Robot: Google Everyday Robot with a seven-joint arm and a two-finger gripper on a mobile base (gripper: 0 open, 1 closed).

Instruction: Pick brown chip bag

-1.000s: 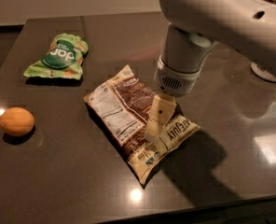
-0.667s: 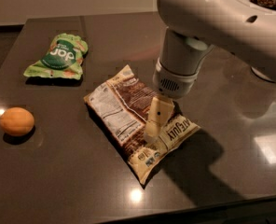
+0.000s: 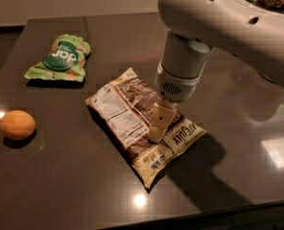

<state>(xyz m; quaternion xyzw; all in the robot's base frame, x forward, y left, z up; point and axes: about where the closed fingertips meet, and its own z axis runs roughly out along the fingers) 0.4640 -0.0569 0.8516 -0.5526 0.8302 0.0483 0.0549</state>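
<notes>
The brown chip bag [image 3: 132, 123] lies flat on the dark table [image 3: 218, 104], near the middle. It is dark brown and cream, with a white label panel on its left side and bold lettering on the cream end at the lower right. My gripper [image 3: 156, 134] reaches down from the large white arm [image 3: 218, 28] onto the middle of the bag, its tip at the bag's surface. The arm hides part of the bag's far right edge.
A smaller green bag [image 3: 60, 59] lies at the back left. An orange [image 3: 17, 124] sits at the left, near the table's edge. The table's front edge runs close below the brown bag.
The arm's upper part has shifted slightly to the left. The gripper's tip stays at the same spot on the brown chip bag, and the bag has not moved.
</notes>
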